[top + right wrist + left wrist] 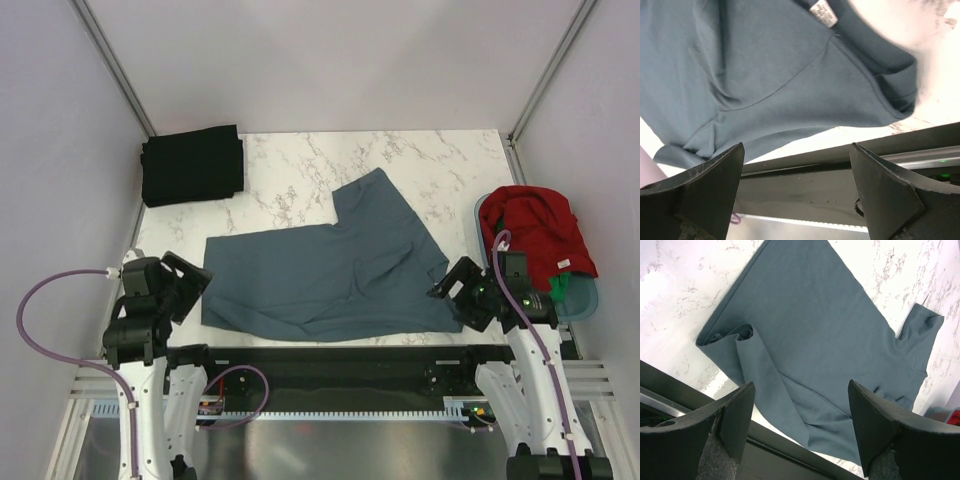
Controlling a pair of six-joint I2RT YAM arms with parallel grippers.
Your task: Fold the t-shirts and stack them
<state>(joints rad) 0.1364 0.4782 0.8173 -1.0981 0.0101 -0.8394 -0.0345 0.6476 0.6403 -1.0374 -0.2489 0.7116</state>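
Top view: the slate blue-grey t-shirt [330,265] lies spread on the marble counter [400,160], roughly flat, with one sleeve pointing away from the arms. Only this view clearly shows the other garments. A folded black t-shirt [192,165] sits well beyond the blue-grey shirt's left end. A red t-shirt [535,230] is heaped in the pale blue tub [590,295] off its right end. A strip of green t-shirt [560,285] shows under the red one.

Left wrist view adds what the top view does not resolve: the blue-grey shirt's corner nearest that camera is rolled over on itself, and a long fold runs from there toward the black rail [770,460]. Right wrist view alone shows a white label [822,12] inside the collar. That collar end is bunched, possibly doubled under; the edge is blurred.

Left end effector [185,285]: jaws spread wide, nothing between the fingers [737,415], raised just off the blue-grey shirt's left end, not touching cloth.

Right end effector [455,290]: jaws likewise spread wide and empty, poised at the shirt's right near corner. Contact there cannot be confirmed from the top view; the wrist view shows the cloth apart from the pads.

Both arms are bent back at the elbow, wrists angled inward toward the blue-grey shirt.
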